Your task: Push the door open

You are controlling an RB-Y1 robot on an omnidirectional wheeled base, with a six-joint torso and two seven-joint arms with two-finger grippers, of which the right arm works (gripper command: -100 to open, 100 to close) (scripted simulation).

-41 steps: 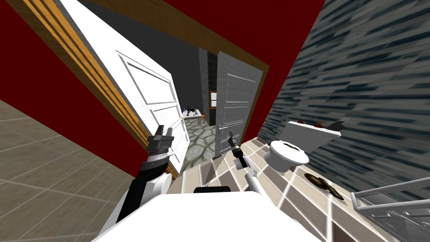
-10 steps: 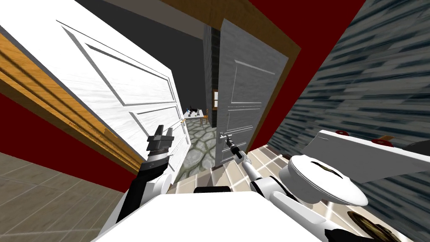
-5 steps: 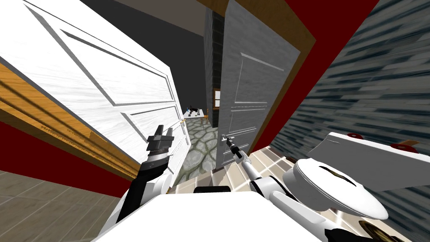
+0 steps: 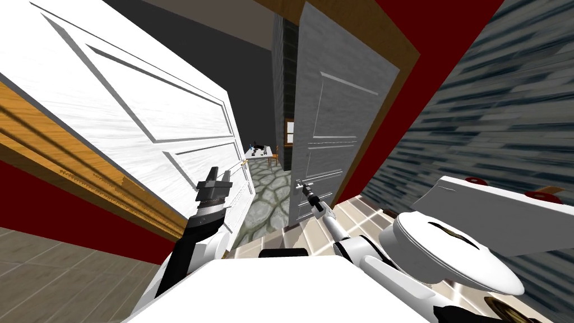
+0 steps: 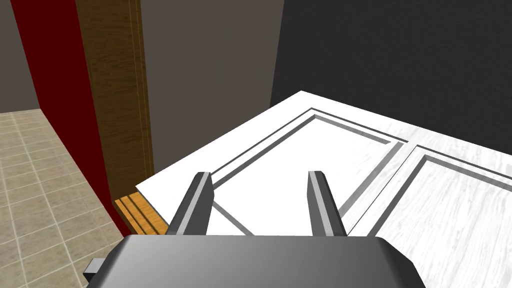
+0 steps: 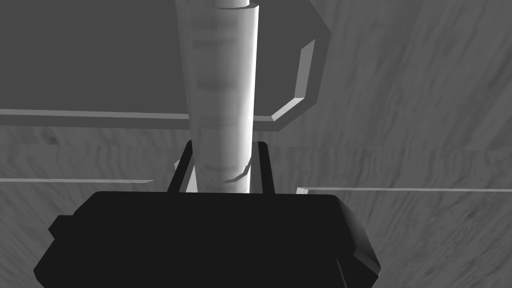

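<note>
— Handle point(image 6: 222, 75) grabbed: right gripper point(image 6: 225, 145) is pinched tight on the lever of the grey door point(image 4: 336, 112), which stands ajar ahead on the right. The arm is stretched low and nearly straight.
— So the push comes next?
— I'd say so: drive forward and swing it wider. Left gripper point(image 5: 259, 174) hovers, fingers apart, by the white door point(image 5: 425, 210).

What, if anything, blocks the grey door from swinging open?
Nothing visible. The right pincer is shut on the handle of the grey door. Beyond the gap, the table stands far off on the stone floor. The door's far side is hidden.
</note>
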